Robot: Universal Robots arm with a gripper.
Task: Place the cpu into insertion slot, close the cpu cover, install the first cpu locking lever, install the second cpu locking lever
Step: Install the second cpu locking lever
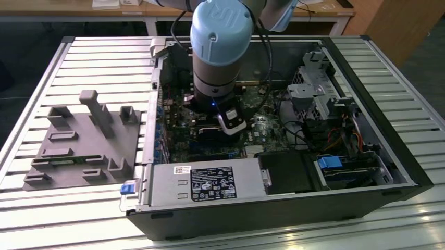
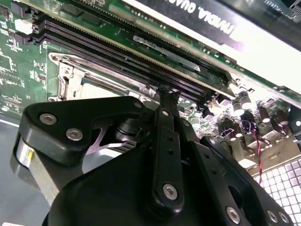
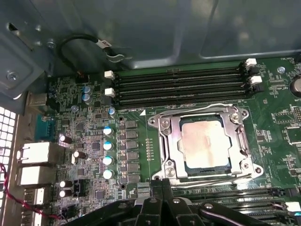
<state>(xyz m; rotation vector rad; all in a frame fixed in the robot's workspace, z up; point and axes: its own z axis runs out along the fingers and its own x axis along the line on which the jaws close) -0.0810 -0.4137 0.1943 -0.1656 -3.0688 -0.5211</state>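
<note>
In the first wrist view the cpu [image 3: 205, 143], a silver square chip, lies in the insertion slot [image 3: 247, 165]. The silvery cpu cover [image 3: 172, 141] lies flat over it and frames its top. One thin wire locking lever [image 3: 197, 109] runs along one side of the socket, and a second lever [image 3: 211, 181] runs along the opposite side. My gripper [image 3: 162, 185] is shut, with its black fingertips right at the socket's edge by the second lever. Whether they touch it I cannot tell. The second wrist view has the gripper [image 2: 168, 92] beside the socket's metal frame [image 2: 70, 80].
Long black memory slots [image 3: 181, 84] flank the socket. A black graphics card [image 2: 211, 19] stands close by. In the exterior view the arm reaches into the open computer case [image 1: 389, 172], with a power supply [image 1: 201, 182] at the front and a grey fixture [image 1: 83, 140] at the exterior view's left.
</note>
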